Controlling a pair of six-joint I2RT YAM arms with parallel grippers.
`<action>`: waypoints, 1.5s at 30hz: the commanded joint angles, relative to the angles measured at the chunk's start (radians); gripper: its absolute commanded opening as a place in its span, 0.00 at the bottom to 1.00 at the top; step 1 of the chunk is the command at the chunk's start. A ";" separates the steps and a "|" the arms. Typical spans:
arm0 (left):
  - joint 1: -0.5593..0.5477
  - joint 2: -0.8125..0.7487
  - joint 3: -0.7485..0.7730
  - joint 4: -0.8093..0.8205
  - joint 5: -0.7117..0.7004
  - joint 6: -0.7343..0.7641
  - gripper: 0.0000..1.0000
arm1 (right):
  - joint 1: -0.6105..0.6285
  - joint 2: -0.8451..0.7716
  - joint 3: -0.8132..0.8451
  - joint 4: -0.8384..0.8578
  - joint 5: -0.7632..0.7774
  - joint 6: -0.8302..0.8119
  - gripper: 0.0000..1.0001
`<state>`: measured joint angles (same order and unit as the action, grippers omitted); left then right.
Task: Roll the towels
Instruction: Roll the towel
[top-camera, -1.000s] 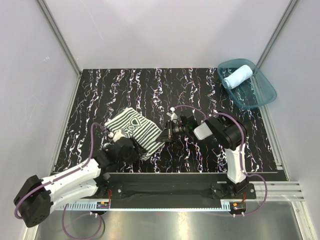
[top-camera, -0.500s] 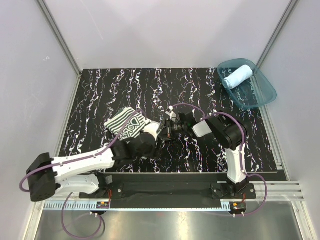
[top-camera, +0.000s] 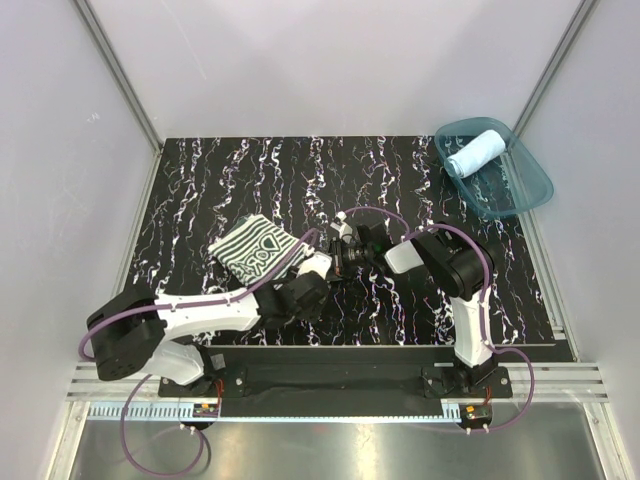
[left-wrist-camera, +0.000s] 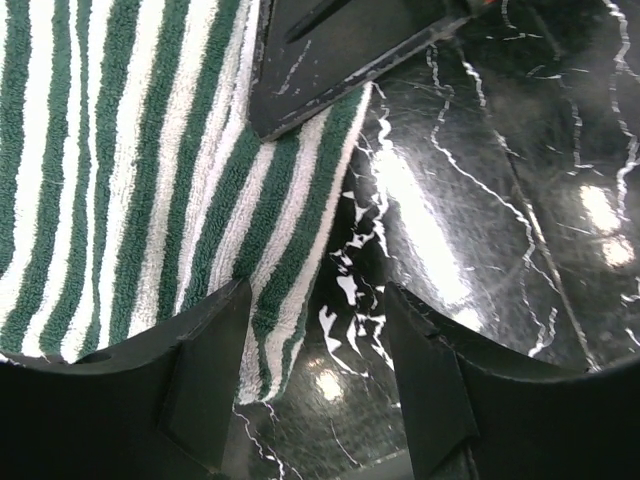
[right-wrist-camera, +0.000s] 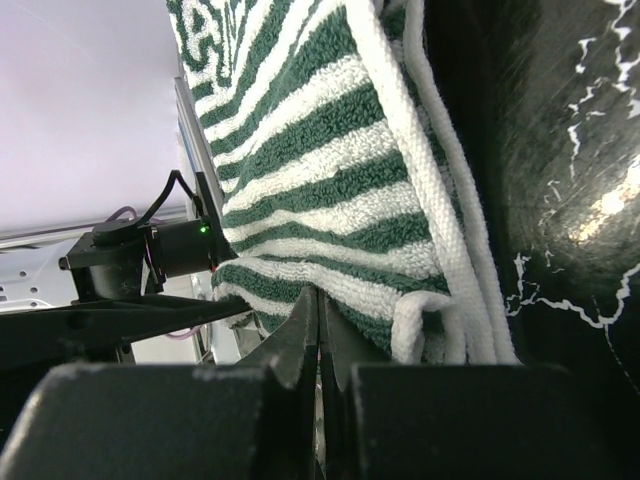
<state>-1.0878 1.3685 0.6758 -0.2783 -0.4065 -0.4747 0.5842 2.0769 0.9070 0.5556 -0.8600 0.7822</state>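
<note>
My left gripper (left-wrist-camera: 315, 335) straddles the towel (left-wrist-camera: 120, 180) hem, wide, bare desk (left-wrist-camera: 480, 200) beside; only the right wrist view shows my right gripper (right-wrist-camera: 318, 310) closed there.

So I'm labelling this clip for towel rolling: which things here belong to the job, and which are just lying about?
Part of the job:
- striped towel, its edge pinched in the shut right tool
- light blue towel, already rolled

Just lying about:
- teal tub, which holds that rolled towel
</note>
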 joint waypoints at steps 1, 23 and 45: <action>0.005 0.006 -0.018 0.041 -0.077 -0.001 0.61 | -0.009 0.046 0.001 -0.089 0.085 -0.061 0.00; 0.040 0.100 0.025 -0.177 -0.093 -0.188 0.79 | -0.023 0.074 0.016 -0.086 0.059 -0.043 0.00; -0.015 -0.063 0.122 -0.085 0.000 0.035 0.66 | -0.024 0.086 0.018 -0.075 0.058 -0.041 0.00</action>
<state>-1.0981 1.2808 0.8135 -0.4366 -0.4557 -0.4484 0.5728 2.1094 0.9352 0.5526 -0.9108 0.7822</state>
